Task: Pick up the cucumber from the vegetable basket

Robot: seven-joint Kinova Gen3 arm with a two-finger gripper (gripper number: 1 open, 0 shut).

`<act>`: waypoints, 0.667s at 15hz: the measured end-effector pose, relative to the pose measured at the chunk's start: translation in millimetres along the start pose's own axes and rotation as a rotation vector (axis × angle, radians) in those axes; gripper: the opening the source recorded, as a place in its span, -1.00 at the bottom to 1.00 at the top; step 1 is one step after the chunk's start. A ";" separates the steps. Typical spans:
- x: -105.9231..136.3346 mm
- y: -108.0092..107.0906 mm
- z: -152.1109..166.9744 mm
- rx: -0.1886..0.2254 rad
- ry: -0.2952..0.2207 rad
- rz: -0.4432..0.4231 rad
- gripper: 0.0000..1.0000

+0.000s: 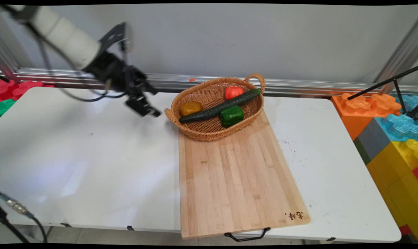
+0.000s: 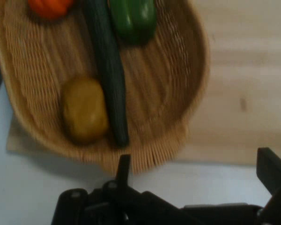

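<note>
My gripper [image 1: 153,102] hangs open and empty above the white table [image 1: 84,155], just left of a wicker basket [image 1: 205,133]. The basket stands on the far end of a wooden cutting board [image 1: 236,176]. Inside lie a brownish-yellow potato [image 1: 191,108], a long dark cucumber [image 1: 219,106], a green pepper [image 1: 231,115] and a red-orange pepper [image 1: 233,92]. The hand view looks down on the basket [image 2: 178,93], with the potato [image 2: 84,110] and cucumber [image 2: 107,75] nearest; the green pepper [image 2: 133,18] lies farther off. The gripper [image 2: 196,171] stays short of the basket's handle end.
Large orange, blue, grey and yellow foam blocks [image 1: 392,131] stand off the table's right end. Red and green blocks [image 1: 8,93] lie at the far left. A metal rail [image 1: 298,86] runs along the wall. The board's black handle [image 1: 247,236] overhangs the near edge.
</note>
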 end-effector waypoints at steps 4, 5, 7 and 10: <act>47.8 -18.1 42.6 0.022 0.025 -0.023 1.00; 57.3 -23.1 53.6 0.031 0.026 -0.029 1.00; 70.8 -32.1 74.4 0.048 0.014 -0.034 1.00; 79.6 -44.5 100.0 0.070 -0.012 -0.034 1.00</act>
